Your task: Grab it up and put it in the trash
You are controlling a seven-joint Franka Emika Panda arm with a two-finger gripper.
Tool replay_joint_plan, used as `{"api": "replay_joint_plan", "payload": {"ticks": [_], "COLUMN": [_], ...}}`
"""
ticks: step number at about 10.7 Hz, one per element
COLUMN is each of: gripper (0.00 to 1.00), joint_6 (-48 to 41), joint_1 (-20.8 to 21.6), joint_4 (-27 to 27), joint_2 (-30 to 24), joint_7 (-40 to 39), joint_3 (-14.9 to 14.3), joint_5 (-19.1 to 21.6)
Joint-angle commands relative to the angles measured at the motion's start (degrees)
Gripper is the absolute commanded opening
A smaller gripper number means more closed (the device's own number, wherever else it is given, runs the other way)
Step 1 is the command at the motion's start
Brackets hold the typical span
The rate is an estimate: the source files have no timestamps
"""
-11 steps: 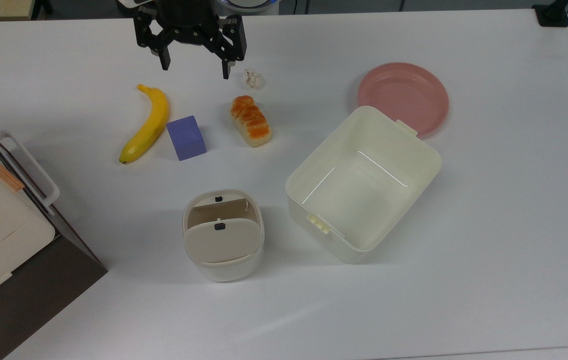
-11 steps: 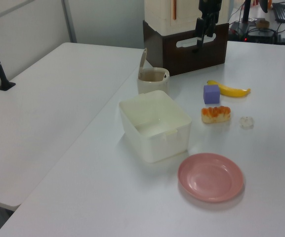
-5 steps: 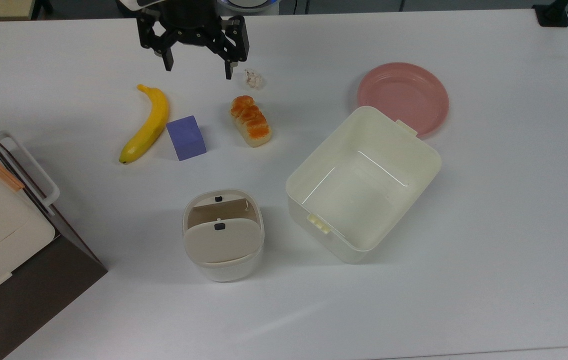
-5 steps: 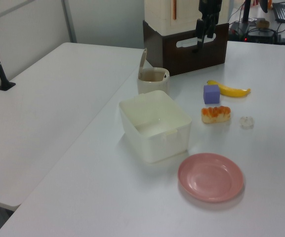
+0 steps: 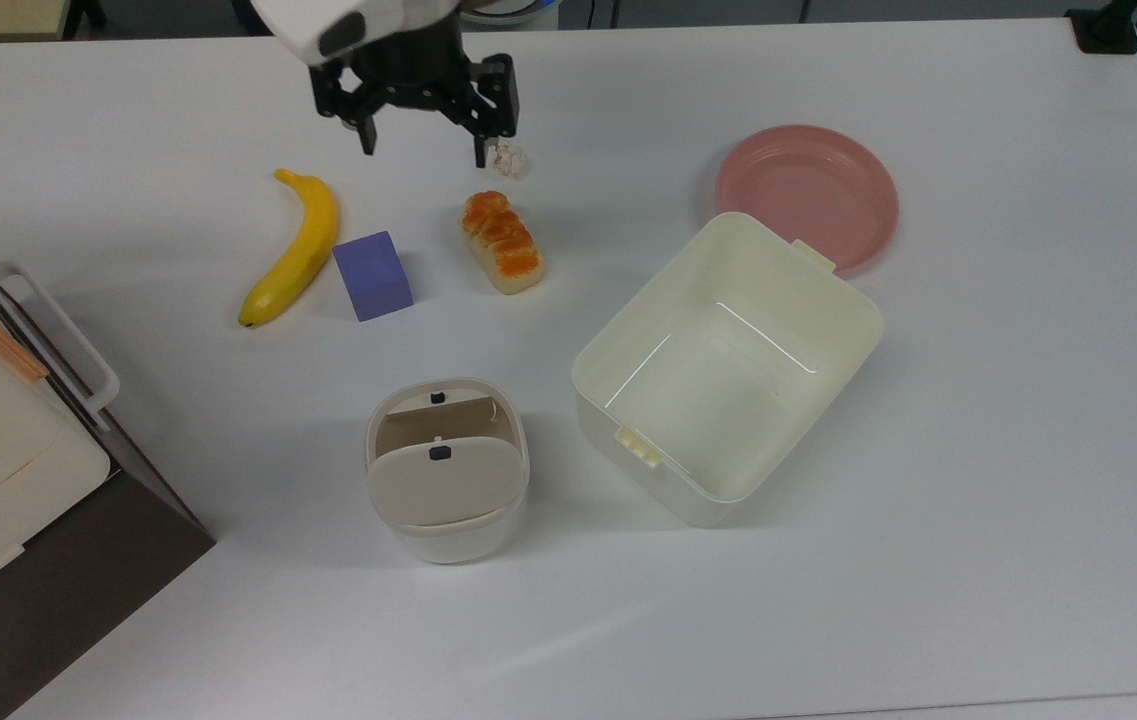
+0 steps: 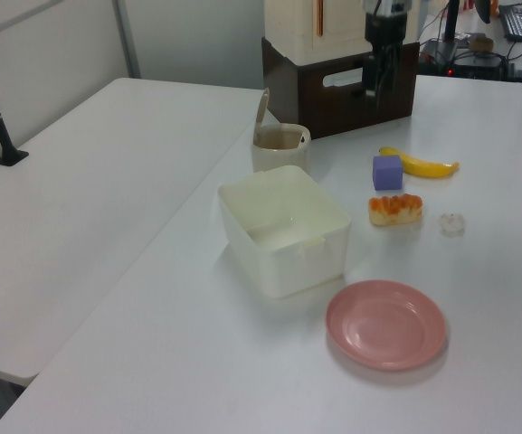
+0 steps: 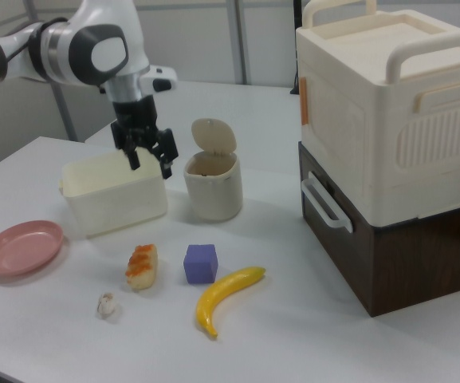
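- The paper wad (image 5: 509, 157) lies on the white surface (image 5: 978, 500), loose and apart from everything else; in the right view it sits at (image 7: 107, 304) and in the left view at (image 6: 451, 223).
- Taking the bread loaf (image 5: 502, 242) as the landmark: in the top view the wad is just above the loaf, a little toward the top view's right, near it but not touching.
- The gripper (image 5: 423, 150) hangs in the air above the surface, above the loaf in the top view and toward the top view's left of the wad; one black fingertip (image 5: 479, 157) appears right beside the wad there, while the right view shows the gripper (image 7: 148, 163) well up off the surface.
- The jaws stand wide apart and hold nothing.
- The trash bin (image 5: 446, 470) stands below the loaf in the top view, well apart from it, with its beige flap lid (image 5: 440, 482) tipped up so the inside shows.
- The purple cube (image 5: 373, 275) is to the top view's left of the loaf, and the banana (image 5: 296, 248) lies just beyond the cube on that same side.
- The cream tub (image 5: 726, 366) sits to the top view's right of the loaf and lower, open and empty; the pink plate (image 5: 806, 195) lies past the tub's far corner, partly hidden by its rim.
- A cream box on a dark brown base (image 7: 389, 152) stands at the surface's edge, far from the loaf on the banana's side.
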Motion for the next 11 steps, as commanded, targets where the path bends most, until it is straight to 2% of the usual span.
{"api": "replay_joint_plan", "payload": {"ticks": [1,3,6,11], "gripper": [0.96,0.96,0.96,0.96], "joint_6": [-0.25,2.82,3.28,5.38], "joint_1": [0.71,0.71,0.71,0.71], "joint_4": [-7.55,-10.46,-11.35,-13.37], "joint_2": [-2.05,-2.05,-2.05,-2.05], "joint_7": [-4.55,-5.87,-9.74,-9.92], "joint_3": [1.85,2.21,2.21,3.17], "joint_5": [1.01,1.09,1.97,1.97]}}
